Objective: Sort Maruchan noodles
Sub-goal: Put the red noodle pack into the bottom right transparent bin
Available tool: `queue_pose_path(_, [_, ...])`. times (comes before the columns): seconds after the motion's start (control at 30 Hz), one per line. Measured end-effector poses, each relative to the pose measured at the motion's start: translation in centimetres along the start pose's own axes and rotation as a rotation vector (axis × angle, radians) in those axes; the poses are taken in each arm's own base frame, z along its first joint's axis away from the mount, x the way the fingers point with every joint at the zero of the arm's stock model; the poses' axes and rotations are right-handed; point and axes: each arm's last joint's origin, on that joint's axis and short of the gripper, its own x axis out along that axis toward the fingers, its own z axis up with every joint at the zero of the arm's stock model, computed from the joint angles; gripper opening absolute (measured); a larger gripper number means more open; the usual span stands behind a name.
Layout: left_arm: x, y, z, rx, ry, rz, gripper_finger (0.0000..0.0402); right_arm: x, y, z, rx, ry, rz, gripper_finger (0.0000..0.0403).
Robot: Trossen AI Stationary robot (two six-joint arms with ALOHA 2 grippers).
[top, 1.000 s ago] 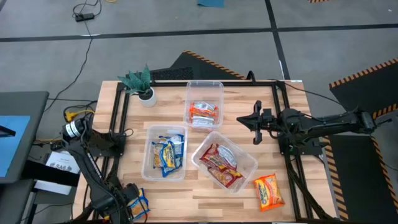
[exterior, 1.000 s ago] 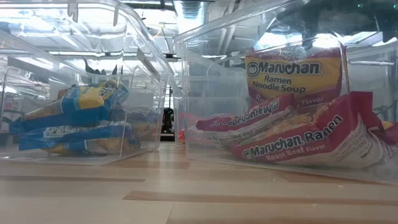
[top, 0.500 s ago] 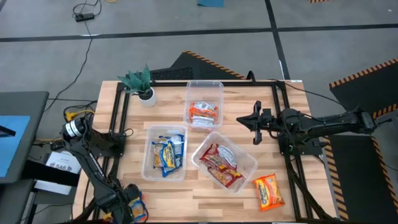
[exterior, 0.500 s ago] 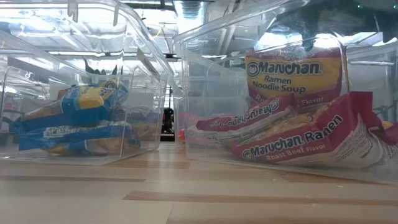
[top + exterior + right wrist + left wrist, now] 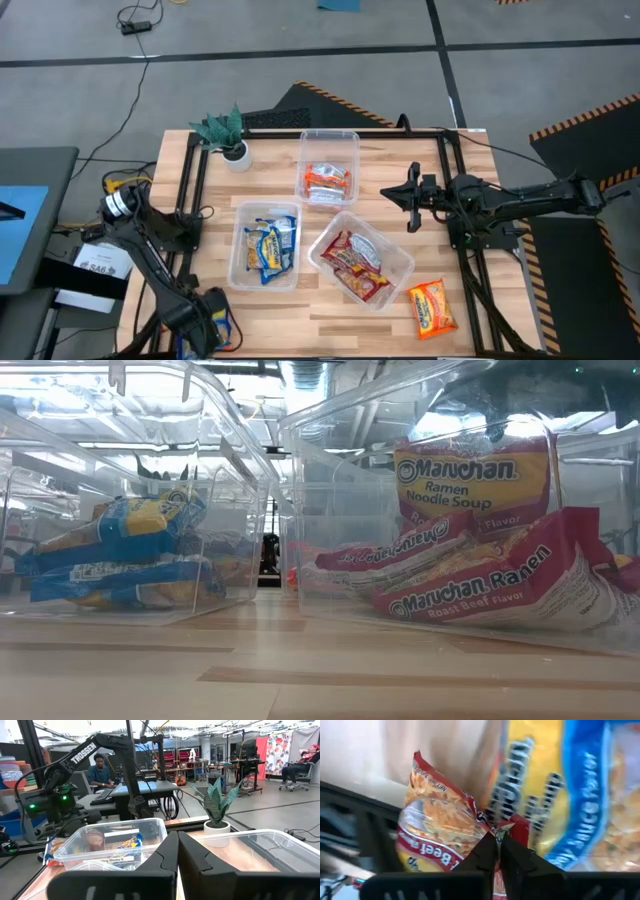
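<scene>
At the table's near left corner lie a red Maruchan packet (image 5: 437, 827) and a blue one (image 5: 580, 795), the blue one also seen from above (image 5: 229, 326). My left gripper (image 5: 207, 322) points down over them, shut on the red packet. My right gripper (image 5: 412, 195) hangs shut and level above the table's right side, holding nothing. Blue packets (image 5: 266, 248), red packets (image 5: 355, 262) and orange packets (image 5: 328, 180) lie in three clear bins. One orange packet (image 5: 432, 306) lies loose on the wood at the near right. My left gripper (image 5: 497, 839) pinches the red packet's crimped wrapper edge (image 5: 506, 826) between its two fingertips, at the end next to the blue packet. The fingers come from above, pointing down. The packet lies at the table's near left corner.
A small potted plant (image 5: 228, 135) stands at the far left. The bin of red packets (image 5: 400, 262) sits askew near the middle. A black frame (image 5: 190, 200) runs along the table's sides. People sit at desks beyond the table in the right wrist view.
My left gripper has shifted a little toward the table's far side and downward, onto the packets at the near left corner, and now covers more of the blue packet in the high view.
</scene>
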Motion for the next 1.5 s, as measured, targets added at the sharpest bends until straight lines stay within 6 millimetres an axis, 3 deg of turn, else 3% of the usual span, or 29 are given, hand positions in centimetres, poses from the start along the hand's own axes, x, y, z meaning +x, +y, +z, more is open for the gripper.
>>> queue_pose_path(0.5, [-6.6,3.7,-0.4,0.029,-0.219,-0.224,0.0,0.0,0.0,0.0,0.0,0.0,0.0,0.0028])
queue_pose_path(1.0, [-12.7,6.7,-2.2,-0.013,-0.323,-0.688,0.0,0.0,0.0,0.0,0.0,0.0,0.0,0.0028])
queue_pose_path(1.3, [-17.3,8.1,-2.1,0.132,-0.648,-0.798,0.0,0.0,0.0,0.0,-0.008,0.0,0.0,0.0028])
queue_pose_path(1.5, [-19.5,9.3,0.7,0.334,-0.919,-0.664,0.0,0.0,0.0,0.0,-0.007,-0.005,0.0,0.0028])
